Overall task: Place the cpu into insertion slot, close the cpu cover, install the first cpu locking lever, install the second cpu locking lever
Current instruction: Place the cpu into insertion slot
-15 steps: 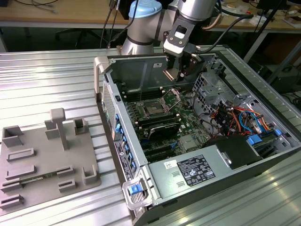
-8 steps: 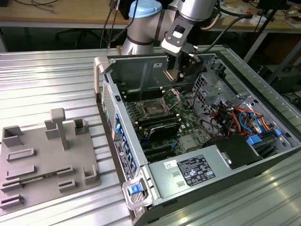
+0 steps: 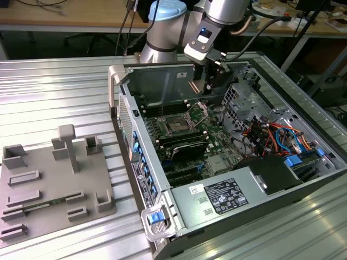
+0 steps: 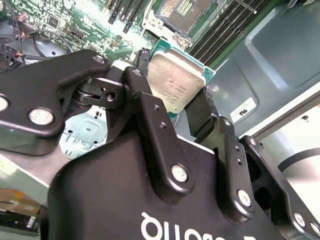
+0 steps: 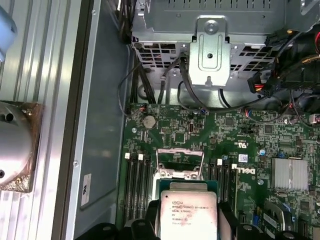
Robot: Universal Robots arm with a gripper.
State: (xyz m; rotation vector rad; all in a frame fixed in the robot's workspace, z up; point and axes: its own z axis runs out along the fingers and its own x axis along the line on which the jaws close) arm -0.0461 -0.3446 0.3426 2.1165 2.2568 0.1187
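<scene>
My gripper [image 3: 209, 81] hangs inside the open computer case, above the green board. It is shut on the cpu [image 4: 175, 82], a flat square chip with a silver top and greenish edge, held by two opposite sides between the black fingers [image 4: 150, 115]. In the first wrist view the cpu [image 5: 187, 212] hovers over the socket area and hides most of it. The insertion slot [image 3: 177, 125] lies bare on the board, and its dark contact field [image 4: 182, 10] shows past the chip. The cpu cover [image 5: 180, 161], a thin silver frame, stands raised beside the slot.
Long black memory slots [image 5: 135, 185] flank the socket. A drive cage [image 5: 210, 45] with loose cables stands just beyond it, and a finned heatsink [image 5: 290, 172] sits nearby. The power supply [image 3: 222, 195] fills the case's near end. A grey fixture plate [image 3: 54, 184] lies at the exterior view's left.
</scene>
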